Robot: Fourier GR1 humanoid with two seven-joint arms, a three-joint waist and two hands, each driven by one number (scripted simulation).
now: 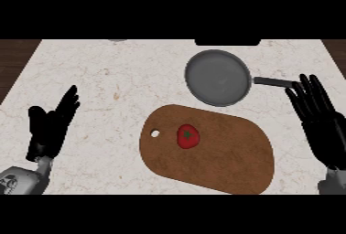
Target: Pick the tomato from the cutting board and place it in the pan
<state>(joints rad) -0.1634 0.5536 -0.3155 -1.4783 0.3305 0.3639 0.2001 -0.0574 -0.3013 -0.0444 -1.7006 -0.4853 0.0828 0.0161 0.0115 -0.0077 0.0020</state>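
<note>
At the left edge of the head view the left hand (51, 125) is seen open, its fingers straight and pointing up, resting over the pale marbled bench (101, 82); nothing is held in it. The tomato (188, 136) is found well to the right of that hand, lying apart from it on the brown cutting board (223, 160), a little left of the board's middle and just beside the small round hole near the board's left end. One tomato and one cutting board are counted. Beyond the board's upper edge, one grey pan (218, 77) is set on the bench, its dark handle (273, 82) directed to the right; nothing is seen inside the pan. At the right edge the right hand (321, 121) is shown open as well, fingers straight and spread upward, with nothing gripped; the fingertips are seen close by the end of the pan's handle. The tomato lies well to the left of this hand, between the two hands and touched by neither.
</note>
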